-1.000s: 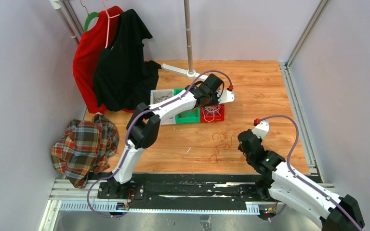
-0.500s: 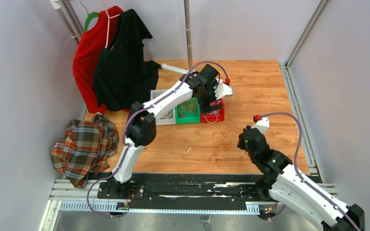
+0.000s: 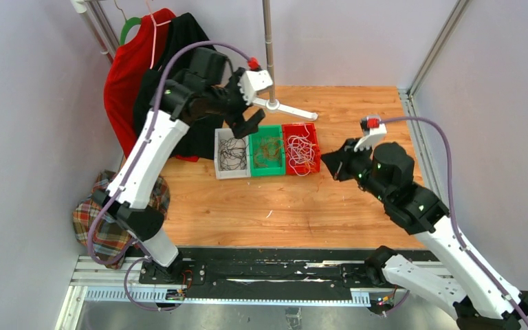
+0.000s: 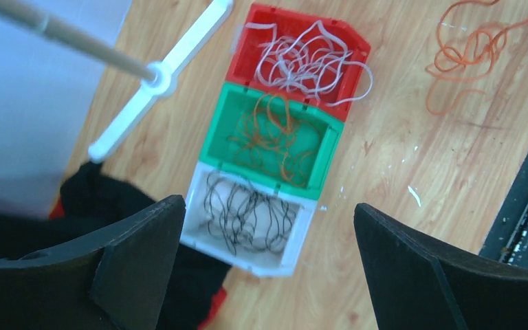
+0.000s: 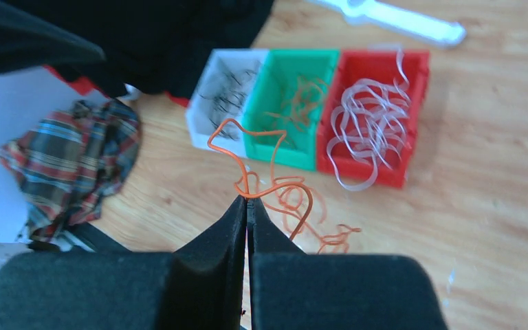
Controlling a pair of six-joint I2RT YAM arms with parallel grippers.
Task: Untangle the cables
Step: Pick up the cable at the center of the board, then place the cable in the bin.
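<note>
Right gripper (image 5: 247, 201): fingers pressed together, clamped on an orange strand (image 5: 245, 182). The strand rises from the tips in a bent loop, and more coils trail off below it. In the top view this gripper is raised, on the red-bin side of the green bin (image 4: 330, 148), near the row but apart from it.

Left gripper (image 4: 268, 206) has its fingers wide apart, holding nothing. It is held high over the white-bin end of the row, tilted well over.

Three bins stand in a line, touching:
- red bin (image 4: 302, 19) on one side of the green bin – white cables (image 4: 295, 58) inside, a few loops spilling over its rim
- green bin in the middle – orange cables (image 4: 275, 137) inside
- white bin (image 4: 244, 251) on the other side – black cables (image 4: 247, 210) inside

Orange loops (image 4: 462, 55) show past the red bin, away from the green bin. Cannot tell if they touch the wooden table (image 3: 282, 206) or hang above it.

A white stand base (image 4: 158, 75) with its pole sits just behind the green bin. A black garment (image 3: 172, 96) hangs by the white bin, its lower edge reaching it, with a red garment (image 3: 127, 69) beside it. A plaid shirt (image 3: 120, 206) lies crumpled well off to the white-bin side, at the table's edge.
</note>
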